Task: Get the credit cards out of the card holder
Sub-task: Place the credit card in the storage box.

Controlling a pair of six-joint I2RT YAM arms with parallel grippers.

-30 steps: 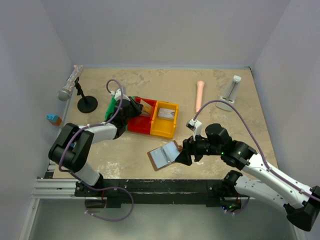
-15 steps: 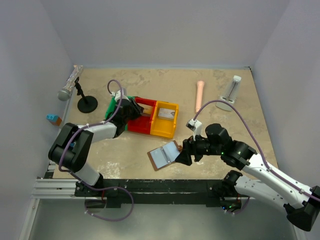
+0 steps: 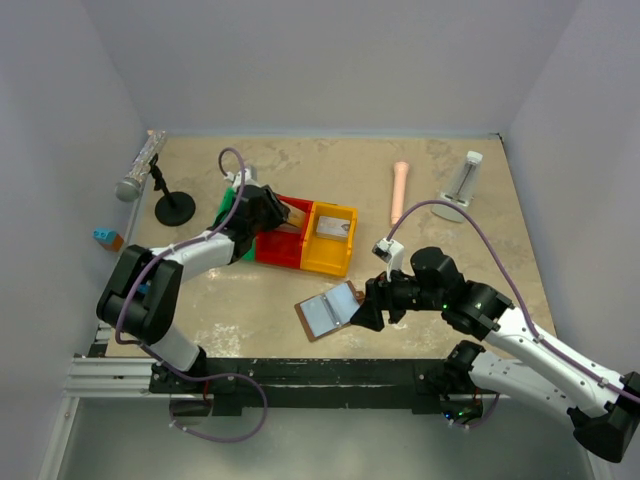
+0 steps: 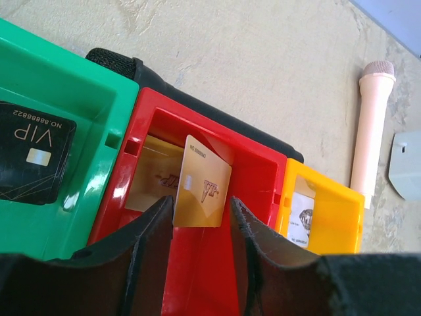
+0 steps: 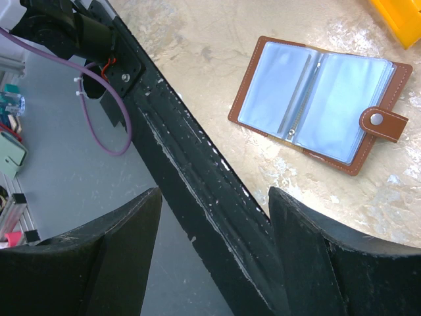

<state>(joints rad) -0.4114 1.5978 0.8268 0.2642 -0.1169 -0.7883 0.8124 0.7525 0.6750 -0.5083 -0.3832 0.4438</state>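
Note:
The card holder [image 3: 328, 311] lies open on the table, brown-rimmed with pale blue sleeves [image 5: 320, 105] and a snap tab. My right gripper [image 3: 362, 315] hovers open just right of it, with nothing between its fingers [image 5: 214, 204]. My left gripper [image 3: 265, 210] is over the red bin [image 3: 280, 240], its jaws apart. A gold VIP card [image 4: 202, 191] leans tilted inside the red bin [image 4: 256, 171] just past the left gripper's [image 4: 200, 214] fingertips, with a gap on its right side. A black VIP card [image 4: 33, 155] lies in the green bin [image 4: 99, 99]. A white card [image 4: 301, 220] lies in the yellow bin [image 3: 330, 238].
A pink microphone-like stick [image 3: 400, 190] and a clear stand [image 3: 465, 180] sit at the far right. A microphone on a black stand [image 3: 165, 195] and a small blue-orange block [image 3: 107, 238] are at the far left. The table's black front rail [image 5: 197, 178] runs under my right gripper.
My left gripper has opened, leaving the gold card leaning in the red bin. The right arm and card holder have not moved.

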